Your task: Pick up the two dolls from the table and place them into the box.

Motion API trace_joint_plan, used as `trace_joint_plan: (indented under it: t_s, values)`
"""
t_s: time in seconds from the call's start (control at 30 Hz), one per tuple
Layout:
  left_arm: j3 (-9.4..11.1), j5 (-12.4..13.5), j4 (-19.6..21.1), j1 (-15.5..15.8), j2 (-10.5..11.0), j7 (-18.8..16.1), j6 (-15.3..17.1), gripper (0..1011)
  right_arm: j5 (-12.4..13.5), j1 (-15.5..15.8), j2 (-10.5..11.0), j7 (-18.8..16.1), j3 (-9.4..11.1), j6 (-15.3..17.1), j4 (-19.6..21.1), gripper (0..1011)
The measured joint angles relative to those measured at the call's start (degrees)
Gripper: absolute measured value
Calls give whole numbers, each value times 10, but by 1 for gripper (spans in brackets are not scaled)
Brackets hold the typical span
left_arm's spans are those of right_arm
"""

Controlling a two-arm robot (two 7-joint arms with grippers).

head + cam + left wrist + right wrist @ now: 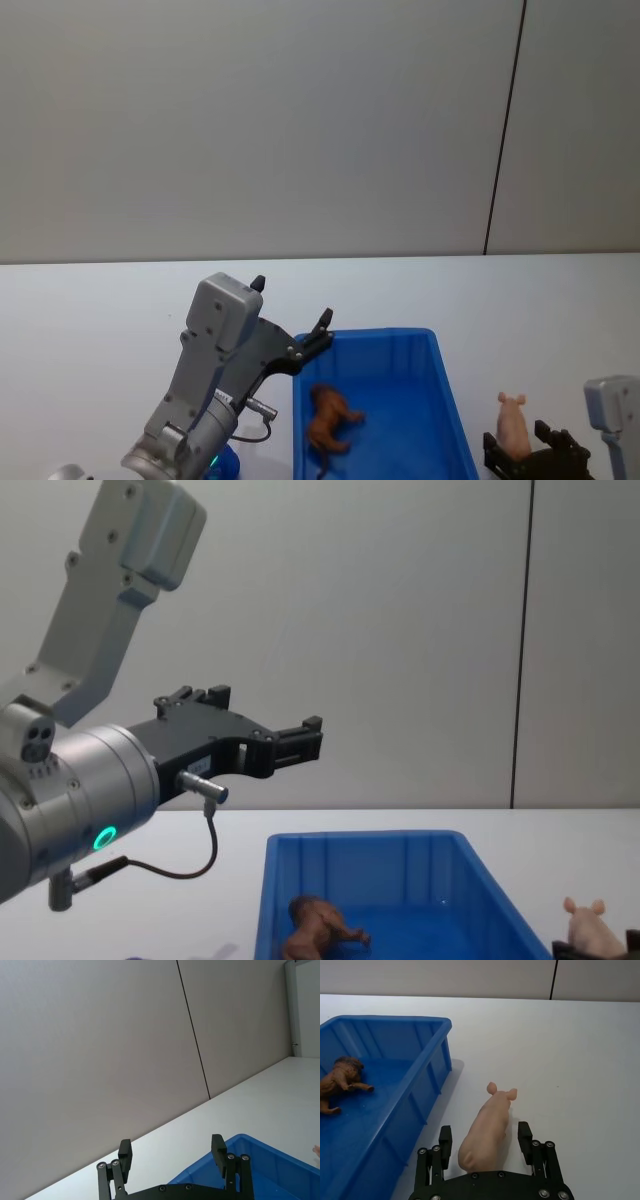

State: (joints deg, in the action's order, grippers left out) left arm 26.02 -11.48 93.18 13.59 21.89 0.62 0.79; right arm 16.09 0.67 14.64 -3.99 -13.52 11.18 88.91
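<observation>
The brown doll (330,418) lies on its side inside the blue box (385,333), also seen as the brown doll (340,1080) on the floor of the box (385,1019). The pink pig doll (487,1125) stands on the white table (580,1060) just right of the box. My right gripper (485,1134) is open, its fingers on either side of the pig's body with small gaps. My left gripper (292,302) hovers open and empty over the box's far left corner; the left wrist view shows that gripper (171,1146) with nothing between its fingers.
A grey wall with a dark vertical seam (505,120) rises behind the table. Bare tabletop (100,320) stretches left of the box and beyond it. In the chest view the pig (588,925) stands right of the box (360,865), with the left arm high above.
</observation>
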Motion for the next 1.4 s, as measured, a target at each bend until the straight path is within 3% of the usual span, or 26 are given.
trace_joint_plan:
  t_s: [0.5,0.9,1.4]
  values:
    - [0,0,0,0,0,0,0,1002,-2,4,-3,36,3,17,8,386]
    - [0,0,0,0,0,0,0,1002,-8,9,-1,44,7,12,28,380]
    - [0,0,0,0,0,0,0,1001,-17,-2,-2,-22,3,-27,52,380]
